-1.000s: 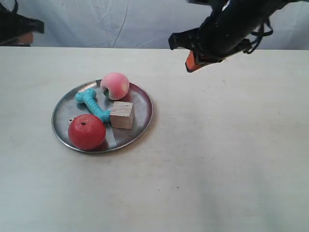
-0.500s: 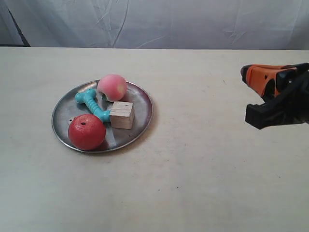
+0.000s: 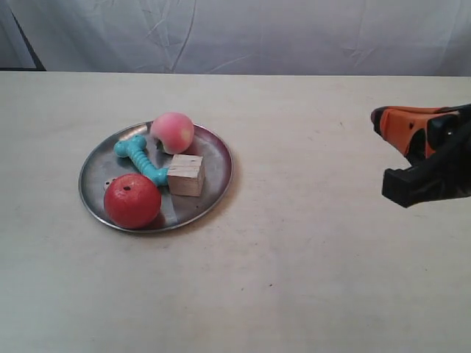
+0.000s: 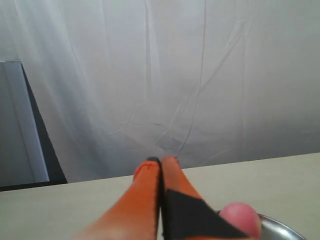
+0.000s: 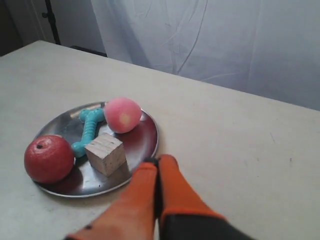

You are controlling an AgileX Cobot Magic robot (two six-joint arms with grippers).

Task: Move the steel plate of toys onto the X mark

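The steel plate [image 3: 99,165] lies left of centre on the table. On it are a red apple [image 3: 132,200], a pink peach [image 3: 174,132], a turquoise bone [image 3: 140,158] and a wooden cube [image 3: 185,175]. A small tan piece, perhaps the die [image 3: 135,131], peeks out behind the apple. The right wrist view shows the plate [image 5: 142,140] and cube [image 5: 104,152] just ahead of my shut, empty right gripper [image 5: 159,161]. The gripper at the exterior view's right [image 3: 383,121] hangs far from the plate. My left gripper [image 4: 161,161] is shut high above the table. I cannot make out the X mark.
A white cloth backdrop [image 3: 243,33] hangs behind the table's far edge. Small dark specks [image 3: 341,125] dot the pale tabletop [image 3: 309,243]. A dark panel [image 4: 20,125] stands at the side in the left wrist view.
The arm that was at the exterior view's upper middle swung down to the right edge and has drifted slightly further right. The other arm left the top-left corner. The peach shifted slightly.
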